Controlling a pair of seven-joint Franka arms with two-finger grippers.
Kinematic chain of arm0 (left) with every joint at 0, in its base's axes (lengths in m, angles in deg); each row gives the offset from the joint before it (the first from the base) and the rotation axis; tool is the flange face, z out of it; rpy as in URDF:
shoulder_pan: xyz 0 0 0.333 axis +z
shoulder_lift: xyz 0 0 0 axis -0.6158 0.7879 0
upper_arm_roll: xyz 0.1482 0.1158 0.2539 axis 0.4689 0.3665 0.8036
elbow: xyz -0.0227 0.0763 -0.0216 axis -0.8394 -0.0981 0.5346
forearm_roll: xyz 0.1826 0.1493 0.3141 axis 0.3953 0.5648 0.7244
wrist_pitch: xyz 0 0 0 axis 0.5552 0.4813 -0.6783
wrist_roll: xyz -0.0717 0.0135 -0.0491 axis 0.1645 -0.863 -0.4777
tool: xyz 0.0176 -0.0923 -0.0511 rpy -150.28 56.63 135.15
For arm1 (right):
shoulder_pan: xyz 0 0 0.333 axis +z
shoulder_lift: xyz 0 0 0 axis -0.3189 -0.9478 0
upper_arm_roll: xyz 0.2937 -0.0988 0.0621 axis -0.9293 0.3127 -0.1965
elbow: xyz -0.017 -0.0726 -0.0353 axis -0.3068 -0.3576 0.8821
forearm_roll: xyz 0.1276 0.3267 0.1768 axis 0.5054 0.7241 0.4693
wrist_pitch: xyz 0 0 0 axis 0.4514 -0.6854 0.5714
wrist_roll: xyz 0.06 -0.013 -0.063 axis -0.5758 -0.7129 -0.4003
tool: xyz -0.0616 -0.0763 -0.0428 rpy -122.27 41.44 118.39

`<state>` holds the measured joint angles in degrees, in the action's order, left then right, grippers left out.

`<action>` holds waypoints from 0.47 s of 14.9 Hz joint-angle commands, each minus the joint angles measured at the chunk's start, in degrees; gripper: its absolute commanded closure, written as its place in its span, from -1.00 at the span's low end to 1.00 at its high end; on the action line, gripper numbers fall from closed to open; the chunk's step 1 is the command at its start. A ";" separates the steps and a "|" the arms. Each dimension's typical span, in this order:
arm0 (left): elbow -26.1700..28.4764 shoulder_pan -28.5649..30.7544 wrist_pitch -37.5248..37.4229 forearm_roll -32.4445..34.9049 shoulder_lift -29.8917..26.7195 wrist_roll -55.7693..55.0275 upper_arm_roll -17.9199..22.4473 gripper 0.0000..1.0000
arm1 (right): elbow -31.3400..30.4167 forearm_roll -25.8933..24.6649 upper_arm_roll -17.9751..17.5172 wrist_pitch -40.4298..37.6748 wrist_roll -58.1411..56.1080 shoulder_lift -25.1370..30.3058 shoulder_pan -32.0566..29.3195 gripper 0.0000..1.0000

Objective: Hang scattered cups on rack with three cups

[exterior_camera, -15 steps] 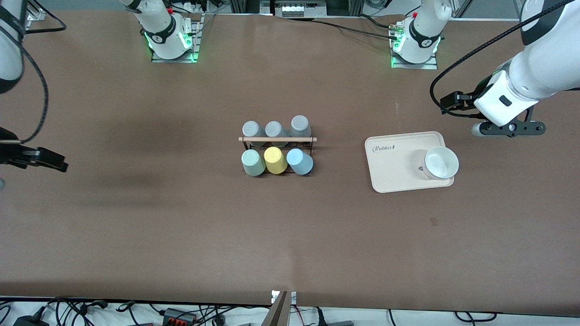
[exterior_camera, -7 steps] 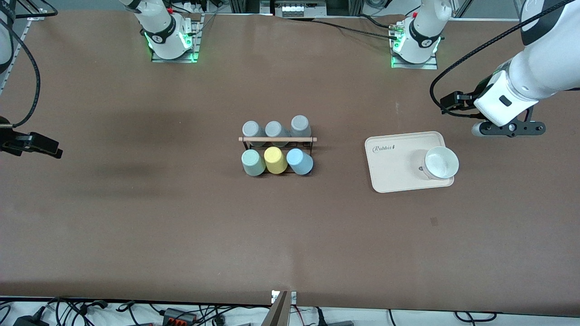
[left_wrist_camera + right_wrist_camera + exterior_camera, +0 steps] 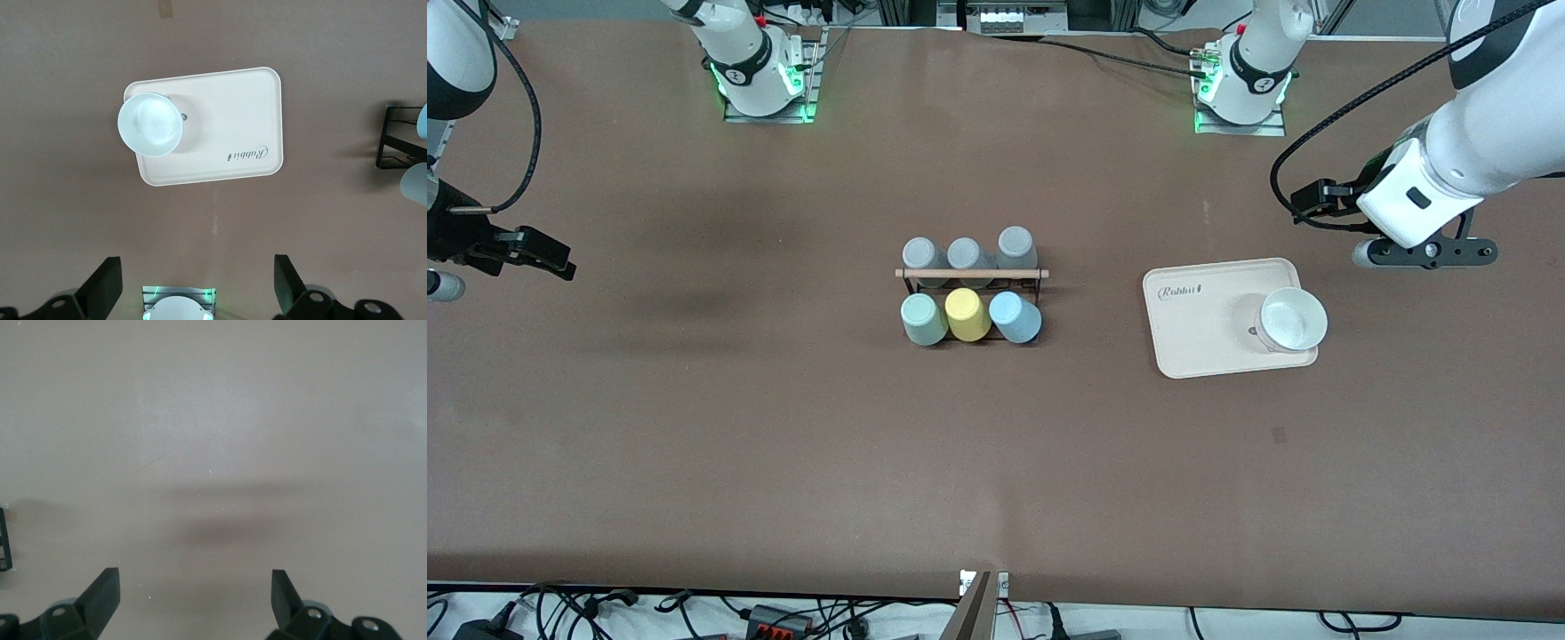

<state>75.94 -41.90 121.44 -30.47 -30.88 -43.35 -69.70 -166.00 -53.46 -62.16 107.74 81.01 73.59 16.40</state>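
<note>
The black wire rack with its wooden rod stands mid-table. On its row nearer the front camera sit, bottom up, the mint green cup, a yellow cup and the light blue cup. Three grey cups fill the farther row. My left gripper hangs open and empty in the air beside the tray at the left arm's end of the table. My right gripper is open and empty over bare table at the right arm's end. The left wrist view catches the rack's edge.
A cream rectangular tray lies between the rack and the left arm's end, with a white bowl on it. Both arm bases stand along the table's farthest edge.
My right gripper has swung from the table's edge toward the bases' side and a little inward. The left arm, cups and tray have not moved.
</note>
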 commanded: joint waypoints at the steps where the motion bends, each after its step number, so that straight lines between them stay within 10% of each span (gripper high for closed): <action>1: 0.57 -0.42 -0.53 -0.84 -0.98 1.14 0.77 -1.00 | -1.25 0.39 -0.54 0.87 -1.31 0.94 -0.36 -1.00; 7: 0.57 -0.42 -0.97 -0.93 -0.98 1.14 0.77 -1.00 | -0.54 0.74 -0.63 0.86 -2.19 0.94 -0.36 -1.00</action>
<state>75.94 -41.90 121.05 -30.47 -30.88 -43.35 -69.70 -166.19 -53.46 -62.53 108.14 80.01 73.48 16.43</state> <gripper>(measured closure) 0.000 0.000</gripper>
